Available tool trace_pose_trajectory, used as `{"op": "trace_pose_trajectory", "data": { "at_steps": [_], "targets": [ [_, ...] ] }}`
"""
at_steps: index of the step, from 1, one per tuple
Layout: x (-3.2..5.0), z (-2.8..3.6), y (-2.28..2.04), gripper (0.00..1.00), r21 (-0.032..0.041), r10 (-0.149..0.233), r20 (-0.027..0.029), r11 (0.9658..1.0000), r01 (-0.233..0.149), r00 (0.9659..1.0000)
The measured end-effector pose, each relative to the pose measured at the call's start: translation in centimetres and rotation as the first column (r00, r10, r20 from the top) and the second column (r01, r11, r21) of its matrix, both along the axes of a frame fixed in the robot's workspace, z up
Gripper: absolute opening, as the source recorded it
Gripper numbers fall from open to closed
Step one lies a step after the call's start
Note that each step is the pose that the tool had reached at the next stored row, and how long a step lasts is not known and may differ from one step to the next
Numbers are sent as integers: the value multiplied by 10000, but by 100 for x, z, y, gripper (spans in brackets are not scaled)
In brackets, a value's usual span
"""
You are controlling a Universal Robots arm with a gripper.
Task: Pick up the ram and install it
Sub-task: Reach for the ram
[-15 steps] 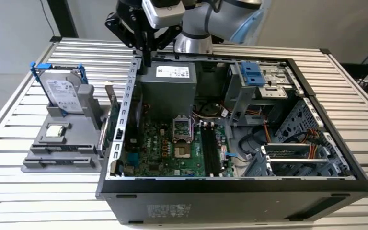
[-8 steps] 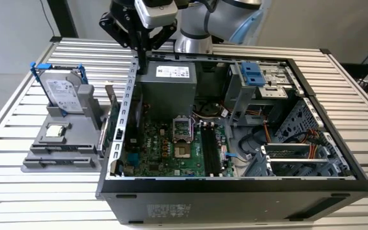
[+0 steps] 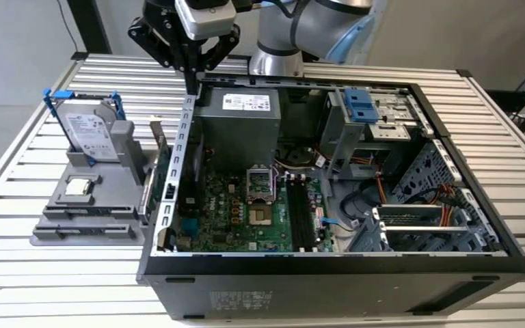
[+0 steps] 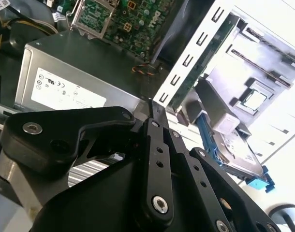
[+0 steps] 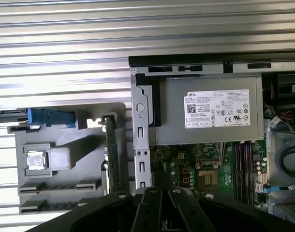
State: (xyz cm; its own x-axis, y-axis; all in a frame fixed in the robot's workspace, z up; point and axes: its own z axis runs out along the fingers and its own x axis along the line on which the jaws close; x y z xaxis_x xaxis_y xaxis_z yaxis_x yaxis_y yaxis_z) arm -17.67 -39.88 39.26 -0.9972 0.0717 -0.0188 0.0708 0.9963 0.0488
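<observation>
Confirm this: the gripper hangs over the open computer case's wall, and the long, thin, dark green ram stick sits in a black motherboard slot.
Not the slot: the first wrist view shows the green ram stick standing on edge in the grey holder beside the computer case. The gripper part is right.

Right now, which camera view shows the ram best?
The first wrist view: the ram stands on edge in the long gray holders at the lower left, seen along nearly its whole length. The exterior view shows it lengthwise, at the front of the gray tray; the second wrist view catches it as thin strips at the upper right.
</observation>
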Motion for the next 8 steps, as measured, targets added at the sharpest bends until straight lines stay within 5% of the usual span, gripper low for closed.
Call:
{"op": "trace_pose_trajectory", "data": {
  "at_steps": [8],
  "targets": [
    [-126, 0, 0, 0, 0, -1, 0, 10000, 1, 10000]
  ]
}}
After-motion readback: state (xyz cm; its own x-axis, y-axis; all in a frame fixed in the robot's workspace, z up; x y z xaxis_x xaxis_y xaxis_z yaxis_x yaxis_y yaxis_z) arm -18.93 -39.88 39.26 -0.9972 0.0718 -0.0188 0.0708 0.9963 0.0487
